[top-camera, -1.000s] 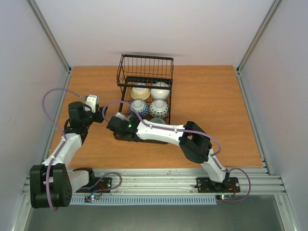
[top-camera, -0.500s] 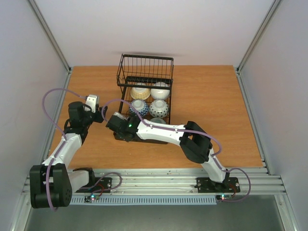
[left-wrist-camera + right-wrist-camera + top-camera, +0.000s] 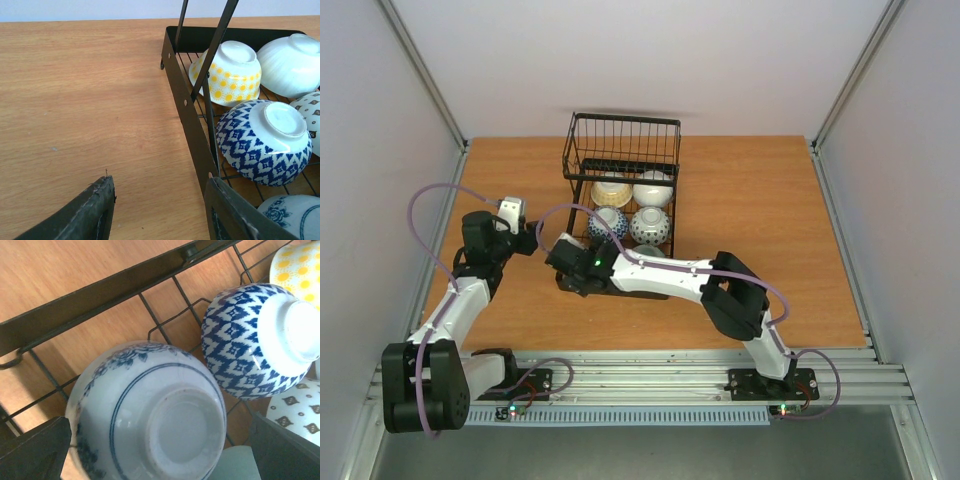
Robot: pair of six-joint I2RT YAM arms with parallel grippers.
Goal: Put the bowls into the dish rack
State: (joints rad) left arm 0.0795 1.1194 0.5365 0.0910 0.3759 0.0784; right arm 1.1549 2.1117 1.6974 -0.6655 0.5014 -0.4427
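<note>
Fingers (image 3: 85, 217) of the left gripper (image 3: 160, 186) stand half open, empty, one just beside the rack (image 3: 187, 107); right gripper (image 3: 160, 440) spread wide, flanking an upturned blue-ringed bowl (image 3: 150, 405) in the rack, contact unclear; other bowls (image 3: 265, 135) inverted there; wooden table (image 3: 75, 100); white walls (image 3: 620, 60).

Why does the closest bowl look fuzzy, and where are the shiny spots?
Right wrist view: the closest bowl sits very near the lens, so it looks a bit soft; the zigzag bowl shows small glints. Left wrist view: sharp, with shine on that bowl's foot. Top view: even light, faint shadow behind the rack.
</note>
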